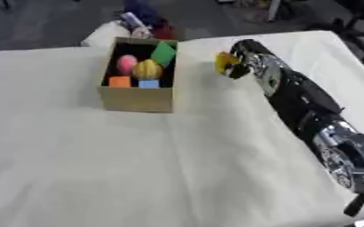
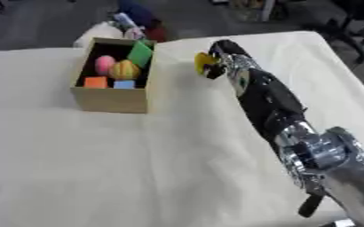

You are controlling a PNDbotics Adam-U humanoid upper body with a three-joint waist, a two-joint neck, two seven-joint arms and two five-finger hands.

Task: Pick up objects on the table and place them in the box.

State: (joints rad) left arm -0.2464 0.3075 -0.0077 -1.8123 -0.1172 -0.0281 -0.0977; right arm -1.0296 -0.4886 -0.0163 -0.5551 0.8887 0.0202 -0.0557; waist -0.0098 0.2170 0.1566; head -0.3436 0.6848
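Gripping yellow object (image 1: 225, 62), right hand (image 1: 239, 60) just right of box (image 1: 137, 98); bare cloth (image 1: 138, 168) nearer.

Both head eyes look down from close above, sharing the table (image 1: 100, 168) and box (image 1: 138, 98).

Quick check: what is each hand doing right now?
Right hand: shut on a yellow object, right of the box.
Left hand: not in view.
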